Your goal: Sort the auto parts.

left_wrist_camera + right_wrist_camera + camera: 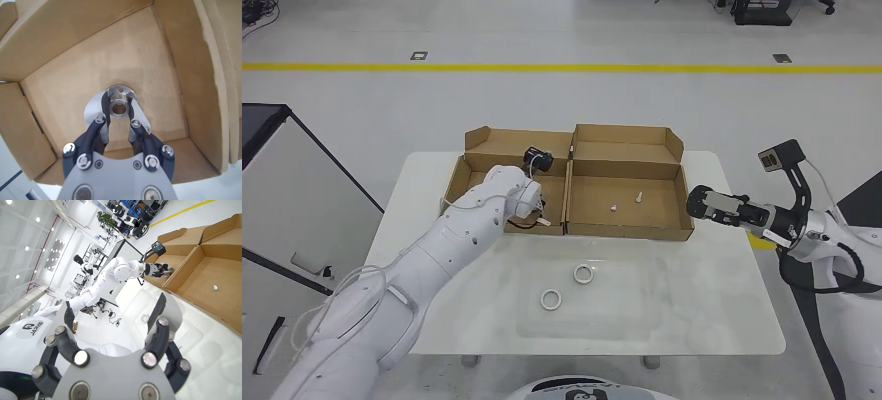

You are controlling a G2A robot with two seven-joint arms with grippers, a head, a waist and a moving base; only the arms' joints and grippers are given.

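inside the left box [132,47], left gripper [118,103] clamped on a flanged metal bushing [119,90].
bushing hangs low over the box floor, flange end down; contact with the floor unclear. right gripper [114,307] has fingers spread wide, nothing between them, near the table [692,290] edge beside the right box [627,225], which holds two small parts [639,196]. two rings [584,273] lie on the table before the boxes.

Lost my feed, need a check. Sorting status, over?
Left gripper shut on flanged bushing, inside left box. Right gripper open, beside right box. Two rings on table. Nothing in the way.
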